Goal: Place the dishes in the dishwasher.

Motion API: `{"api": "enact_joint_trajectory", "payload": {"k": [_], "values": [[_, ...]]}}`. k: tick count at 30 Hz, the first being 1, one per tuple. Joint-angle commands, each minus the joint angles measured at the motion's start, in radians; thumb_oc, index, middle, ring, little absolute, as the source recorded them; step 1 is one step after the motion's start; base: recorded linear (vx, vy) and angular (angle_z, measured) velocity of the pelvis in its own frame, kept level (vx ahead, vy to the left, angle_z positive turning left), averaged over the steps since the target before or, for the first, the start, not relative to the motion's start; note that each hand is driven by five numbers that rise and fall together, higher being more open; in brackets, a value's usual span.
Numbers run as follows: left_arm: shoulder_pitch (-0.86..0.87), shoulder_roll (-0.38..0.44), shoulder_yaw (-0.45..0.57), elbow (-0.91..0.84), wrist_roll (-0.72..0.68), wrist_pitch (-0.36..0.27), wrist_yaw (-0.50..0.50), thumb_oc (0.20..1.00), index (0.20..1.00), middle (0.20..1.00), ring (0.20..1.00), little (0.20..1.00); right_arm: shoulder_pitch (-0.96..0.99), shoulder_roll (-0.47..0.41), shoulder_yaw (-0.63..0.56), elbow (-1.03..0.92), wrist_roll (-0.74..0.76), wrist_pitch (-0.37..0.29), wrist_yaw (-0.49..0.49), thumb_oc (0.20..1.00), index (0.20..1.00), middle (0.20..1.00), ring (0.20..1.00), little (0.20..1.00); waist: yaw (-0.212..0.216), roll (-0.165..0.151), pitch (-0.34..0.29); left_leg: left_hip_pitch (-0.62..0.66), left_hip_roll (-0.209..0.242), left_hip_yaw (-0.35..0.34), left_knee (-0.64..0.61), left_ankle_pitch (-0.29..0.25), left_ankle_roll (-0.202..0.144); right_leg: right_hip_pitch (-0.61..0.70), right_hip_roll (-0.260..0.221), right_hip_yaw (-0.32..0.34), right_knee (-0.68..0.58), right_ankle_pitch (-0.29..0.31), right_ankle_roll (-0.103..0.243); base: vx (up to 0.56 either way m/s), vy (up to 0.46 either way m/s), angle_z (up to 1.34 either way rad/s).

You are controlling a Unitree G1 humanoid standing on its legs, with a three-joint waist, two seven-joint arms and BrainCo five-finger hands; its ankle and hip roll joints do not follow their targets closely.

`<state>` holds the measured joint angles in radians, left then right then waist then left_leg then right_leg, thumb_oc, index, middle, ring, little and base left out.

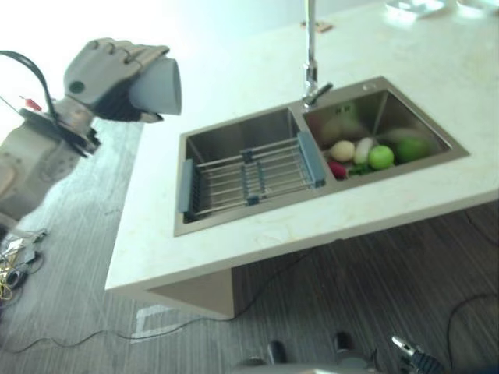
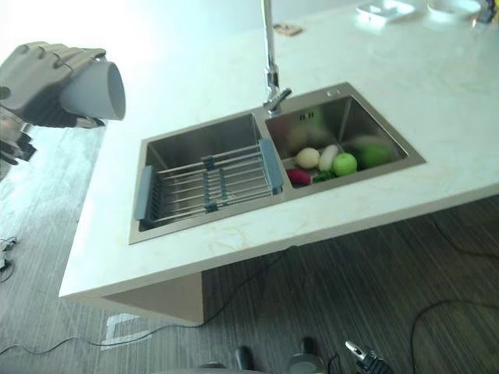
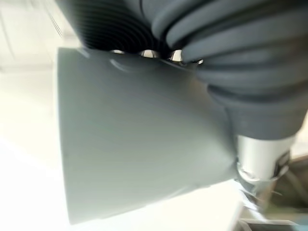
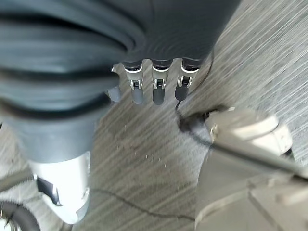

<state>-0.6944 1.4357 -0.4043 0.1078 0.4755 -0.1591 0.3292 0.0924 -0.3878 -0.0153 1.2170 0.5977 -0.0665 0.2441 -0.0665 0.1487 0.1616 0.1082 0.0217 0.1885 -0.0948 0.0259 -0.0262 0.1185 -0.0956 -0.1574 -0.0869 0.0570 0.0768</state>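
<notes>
- One grey cup (image 1: 156, 87), held on its side in the left hand (image 1: 109, 74), off the left edge of the tabletop (image 1: 234, 86), mouth towards the sink. Fingers are curled over its wall from above; the left wrist view shows the smooth tapered wall (image 3: 139, 144) against the ribbed cover.
- Handling, as a judgement: light, stiff, likely plastic or glazed; the smooth taper could slip towards the narrow end, so a wrap round the mid-wall suits better than a pinch at the rim.
- One double steel sink (image 1: 184, 144) set in the pale tabletop.
- Left basin: a wire drain rack (image 1: 249, 175) with blue-grey end grips spans it; nothing rests on the rack.
- One tall chrome tap (image 1: 310, 54) stands behind the divider between the basins.
- Right basin (image 1: 386, 109): a pale round vegetable, a white one, a red one beside it, a bright green apple (image 1: 380, 157) and a darker green fruit, all gathered at the near wall.
- Two white dishes (image 2: 386, 9) at the far right of the tabletop.
- Right hand (image 4: 154, 86): hangs over the striped floor (image 4: 260, 48), fingers straight, relaxed, holding nothing.
</notes>
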Motion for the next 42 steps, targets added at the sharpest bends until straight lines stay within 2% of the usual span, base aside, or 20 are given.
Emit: {"api": "enact_joint_trajectory", "payload": {"k": [1,5,6,8,10,11,14,16,18,20,21,24,27,32,35,37,39,40,41,42], "values": [[-0.015,0.055,0.152,0.044,-0.124,0.009,0.006,0.2,0.2,0.2,0.2,0.2,0.015,-0.012,-0.032,0.026,-0.04,0.002,0.002,1.0,1.0,1.0,1.0,1.0,-0.019,0.005,0.021,0.001,0.054,0.011,0.163,-0.126,-0.022,-0.019,-0.07,-0.037,0.159,-0.161,0.056,-0.07,-0.094,0.41],[0.188,0.088,0.391,0.038,-0.318,0.011,0.051,0.2,0.2,0.2,0.2,0.2,-0.002,0.002,-0.05,0.063,-0.059,0.019,0.018,1.0,1.0,1.0,1.0,1.0,0.061,-0.018,0.004,-0.005,0.051,-0.042,0.181,-0.135,-0.017,0.009,-0.053,-0.07,0.17,-0.188,0.041,-0.12,-0.14,0.38],[0.424,0.019,0.63,0.036,-0.398,0.012,0.103,0.2,0.2,0.2,0.2,0.2,-0.01,0.005,-0.056,0.07,-0.081,0.027,0.032,1.0,1.0,1.0,1.0,1.0,0.103,-0.027,0.001,-0.017,0.05,-0.079,0.196,-0.135,-0.018,0.017,-0.041,-0.086,0.176,-0.2,0.029,-0.22,-0.178,0.52],[0.6,-0.077,0.783,0.013,-0.416,0.007,0.131,0.2,0.2,0.2,0.2,0.2,-0.026,0.009,-0.036,0.068,-0.112,0.01,0.04,1.0,1.0,1.0,1.0,1.0,0.131,-0.036,0.003,-0.032,0.048,-0.113,0.213,-0.136,-0.021,0.024,-0.034,-0.098,0.169,-0.204,0.02,-0.21,-0.159,0.47],[0.725,-0.201,0.873,-0.003,-0.386,0.001,0.173,0.2,0.2,0.2,0.2,0.2,-0.048,0.012,-0.006,0.06,-0.126,0.0,0.039,1.0,1.0,1.0,1.0,1.0,0.161,-0.05,0.006,-0.056,0.046,-0.152,0.239,-0.134,-0.028,0.031,-0.025,-0.111,0.152,-0.204,0.01,-0.22,-0.194,0.53],[0.778,-0.288,0.903,0.014,-0.396,-0.017,0.203,0.2,0.2,0.2,0.2,0.2,-0.072,0.009,0.018,0.059,-0.145,-0.005,0.041,1.0,1.0,1.0,1.0,1.0,0.198,-0.062,0.009,-0.098,0.045,-0.18,0.266,-0.119,-0.036,0.038,-0.017,-0.124,0.133,-0.198,0.0,-0.22,-0.22,0.55],[0.838,-0.386,0.946,0.036,-0.41,-0.065,0.208,0.2,0.2,0.2,0.2,0.2,-0.096,0.005,0.039,0.066,-0.145,-0.005,0.038,1.0,1.0,1.0,1.0,1.0,0.242,-0.062,0.017,-0.142,0.069,-0.193,0.25,-0.062,-0.061,0.054,-0.002,-0.167,0.111,-0.196,-0.007,-0.19,-0.163,0.65],[0.841,-0.455,0.938,0.044,-0.41,-0.109,0.203,0.2,0.2,0.2,0.2,0.2,-0.103,0.01,0.038,0.072,-0.135,-0.018,0.035,1.0,1.0,1.0,1.0,1.0,0.262,-0.048,0.027,-0.164,0.106,-0.144,0.154,0.034,-0.093,0.072,0.011,-0.228,0.102,-0.204,-0.01,-0.25,-0.092,0.73],[0.825,-0.507,0.912,0.055,-0.407,-0.129,0.221,0.2,0.2,0.2,0.2,0.2,-0.103,0.019,0.035,0.073,-0.112,-0.035,0.018,1.0,1.0,1.0,1.0,1.0,0.259,-0.048,0.031,-0.175,0.125,-0.089,0.142,0.055,-0.118,0.085,0.007,-0.273,0.098,-0.22,-0.01,-0.2,-0.032,1.38],[0.805,-0.556,0.881,0.079,-0.376,-0.168,0.251,0.2,0.2,0.2,0.2,0.2,-0.105,0.025,0.023,0.072,-0.084,-0.042,0.005,1.0,1.0,1.0,1.0,1.0,0.246,-0.056,0.032,-0.165,0.126,-0.029,0.18,0.021,-0.108,0.07,-0.016,-0.322,0.11,-0.208,-0.005,-0.29,0.08,1.37],[0.784,-0.59,0.845,0.085,-0.342,-0.194,0.271,0.2,0.2,0.2,0.2,0.2,-0.1,0.029,0.003,0.063,-0.066,-0.038,-0.008,1.0,1.0,1.0,1.0,1.0,0.225,-0.07,0.03,-0.143,0.122,0.027,0.23,-0.023,-0.089,0.047,-0.04,-0.35,0.122,-0.188,-0.004,-0.35,0.175,1.13],[0.747,-0.618,0.794,0.065,-0.306,-0.207,0.305,0.2,0.2,0.2,0.2,0.2,-0.077,0.031,-0.043,0.061,-0.064,-0.042,-0.004,1.0,1.0,1.0,1.0,1.0,0.196,-0.086,0.021,-0.092,0.113,0.088,0.325,-0.106,-0.058,0.011,-0.07,-0.396,0.15,-0.172,-0.013,-0.33,0.237,1.18],[0.716,-0.63,0.76,0.018,-0.299,-0.203,0.296,0.2,0.2,0.2,0.2,0.2,-0.047,0.039,-0.08,0.07,-0.037,-0.064,0.012,1.0,1.0,1.0,1.0,1.0,0.155,-0.077,-0.005,0.0,0.097,0.185,0.231,-0.157,-0.04,-0.031,-0.097,-0.466,0.171,-0.143,0.001,-0.24,0.371,0.84],[0.681,-0.642,0.692,-0.064,-0.251,-0.193,0.293,0.2,0.2,0.2,0.2,0.2,-0.049,0.081,-0.109,0.069,-0.015,-0.057,0.013,1.0,1.0,1.0,1.0,1.0,0.155,-0.069,0.003,0.029,0.023,0.141,0.178,-0.197,0.009,-0.072,-0.184,-0.451,0.226,-0.077,0.072,-0.12,0.455,1.03],[0.687,-0.651,0.671,-0.099,-0.236,-0.189,0.274,0.2,0.2,0.2,0.2,0.2,-0.058,0.105,-0.092,0.045,0.0,-0.084,0.028,1.0,1.0,1.0,1.0,1.0,0.174,-0.064,0.013,0.027,-0.003,0.128,0.174,-0.203,0.031,-0.062,-0.226,-0.457,0.262,-0.058,0.081,-0.09,0.367,0.33],[0.684,-0.668,0.648,-0.121,-0.233,-0.197,0.241,0.2,0.2,0.2,0.2,0.2,-0.057,0.126,-0.091,-0.006,0.104,-0.017,0.085,1.0,1.0,1.0,1.0,1.0,0.17,-0.057,0.019,0.028,-0.025,0.111,0.159,-0.201,0.054,-0.072,-0.251,-0.419,0.341,-0.051,0.084,-0.09,0.406,0.18],[0.652,-0.684,0.594,-0.118,-0.235,-0.221,0.221,0.2,0.2,0.2,0.2,0.2,-0.051,0.136,-0.073,-0.046,0.114,0.01,0.144,1.0,1.0,1.0,1.0,1.0,0.141,-0.056,0.025,0.028,-0.05,0.049,0.142,-0.201,0.085,-0.124,-0.237,-0.281,0.446,-0.061,0.086,-0.04,0.268,0.82],[0.631,-0.692,0.567,-0.113,-0.242,-0.233,0.217,0.2,0.2,0.2,0.2,0.2,-0.046,0.138,-0.064,-0.053,0.099,0.009,0.159,1.0,1.0,1.0,1.0,1.0,0.126,-0.057,0.023,0.024,-0.056,0.016,0.136,-0.197,0.092,-0.14,-0.207,-0.222,0.46,-0.086,0.081,-0.07,0.078,1.55],[0.588,-0.704,0.517,-0.095,-0.246,-0.284,0.201,0.2,0.2,0.2,0.2,0.2,-0.04,0.132,-0.051,-0.051,0.114,-0.006,0.179,1.0,1.0,1.0,1.0,1.0,0.099,-0.06,0.015,0.005,-0.064,-0.047,0.117,-0.164,0.101,-0.162,-0.12,-0.135,0.421,-0.132,0.054,-0.04,0.002,2.16],[0.568,-0.71,0.5,-0.093,-0.246,-0.288,0.197,0.2,0.2,0.2,0.2,0.2,-0.042,0.125,-0.045,-0.046,0.115,-0.007,0.19,1.0,1.0,1.0,1.0,1.0,0.09,-0.065,0.01,0.005,-0.068,-0.077,0.11,-0.157,0.099,-0.154,-0.092,-0.108,0.383,-0.15,0.051,0.01,-0.083,2.4]]}}
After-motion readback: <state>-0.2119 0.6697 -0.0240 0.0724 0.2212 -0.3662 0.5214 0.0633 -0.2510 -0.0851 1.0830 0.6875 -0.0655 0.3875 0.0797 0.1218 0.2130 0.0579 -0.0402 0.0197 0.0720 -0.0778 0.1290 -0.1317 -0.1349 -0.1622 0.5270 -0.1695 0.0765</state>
